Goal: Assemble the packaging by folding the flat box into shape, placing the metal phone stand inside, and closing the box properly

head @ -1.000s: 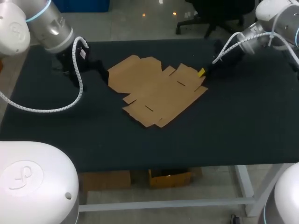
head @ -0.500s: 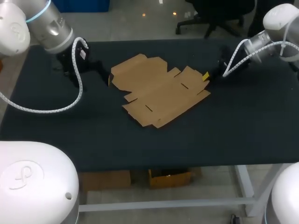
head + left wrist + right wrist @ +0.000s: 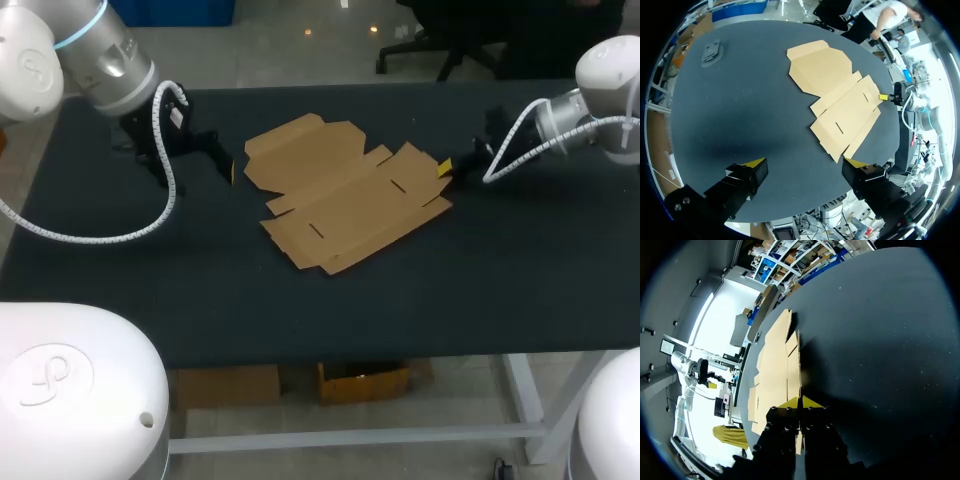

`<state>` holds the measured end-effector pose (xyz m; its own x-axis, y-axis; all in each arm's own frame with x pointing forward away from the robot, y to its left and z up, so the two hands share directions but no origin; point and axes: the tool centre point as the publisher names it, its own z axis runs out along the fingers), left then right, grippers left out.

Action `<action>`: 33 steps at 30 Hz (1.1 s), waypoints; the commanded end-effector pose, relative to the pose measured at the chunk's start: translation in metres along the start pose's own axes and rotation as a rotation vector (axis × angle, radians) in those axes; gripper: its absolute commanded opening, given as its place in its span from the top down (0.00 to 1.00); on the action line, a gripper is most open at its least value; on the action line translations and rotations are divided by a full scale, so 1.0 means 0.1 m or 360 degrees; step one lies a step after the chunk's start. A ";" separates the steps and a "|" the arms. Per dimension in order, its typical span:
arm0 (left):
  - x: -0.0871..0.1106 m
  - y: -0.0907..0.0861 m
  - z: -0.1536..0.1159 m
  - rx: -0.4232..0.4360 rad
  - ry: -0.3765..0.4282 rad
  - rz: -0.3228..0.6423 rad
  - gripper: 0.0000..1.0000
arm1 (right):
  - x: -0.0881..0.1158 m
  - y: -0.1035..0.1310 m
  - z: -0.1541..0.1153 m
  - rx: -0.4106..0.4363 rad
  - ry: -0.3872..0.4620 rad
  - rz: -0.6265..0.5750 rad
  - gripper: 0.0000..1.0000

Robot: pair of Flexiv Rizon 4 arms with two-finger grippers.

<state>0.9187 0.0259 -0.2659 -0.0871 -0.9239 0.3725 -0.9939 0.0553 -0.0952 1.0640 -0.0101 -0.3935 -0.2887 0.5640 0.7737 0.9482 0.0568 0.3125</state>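
Two grippers flank the flat box [image 3: 345,200] on the table [image 3: 520,280]: the right gripper [image 3: 444,167], pinching its 3 o'clock flap, should open and let go while the left gripper [image 3: 806,163], jaws spread wide at 9 o'clock, stays clear of the box.

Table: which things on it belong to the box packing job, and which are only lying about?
Of the job:
flat box
grey metal piece, probably the phone stand
right pincer, closed on the box's edge
left pincer, open, off the box

Only lying about:
none that I can make out; the black table just bears them
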 end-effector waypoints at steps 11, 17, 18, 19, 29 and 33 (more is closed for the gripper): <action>-0.01 0.02 0.01 0.0004 0.0015 0.0013 0.00 | 0.13 -0.18 -0.08 -0.0043 -0.0057 0.0042 0.00; 0.00 0.03 0.03 0.0000 0.0023 0.0020 0.00 | 0.15 -0.17 -0.20 0.0162 -0.0138 0.0079 0.00; 0.00 0.03 0.03 -0.0001 0.0024 0.0020 0.00 | 0.14 -0.17 -0.22 0.0190 -0.0155 0.0093 0.00; 0.01 0.03 0.03 -0.0001 0.0024 0.0021 0.00 | 0.13 -0.16 -0.25 0.0221 -0.0168 0.0091 0.00; 0.09 0.00 0.11 0.0003 0.0055 0.0058 0.00 | 0.16 0.01 -0.37 0.0465 -0.0242 -0.0048 0.00; 0.12 -0.02 0.14 -0.0005 0.0068 0.0066 0.00 | 0.18 0.04 -0.37 0.0528 -0.0261 -0.0098 0.00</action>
<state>0.9179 0.0118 -0.2719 -0.1300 -0.9041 0.4070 -0.9895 0.0921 -0.1115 1.0499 -0.0308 -0.3594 -0.3471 0.6750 0.6511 0.9376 0.2648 0.2253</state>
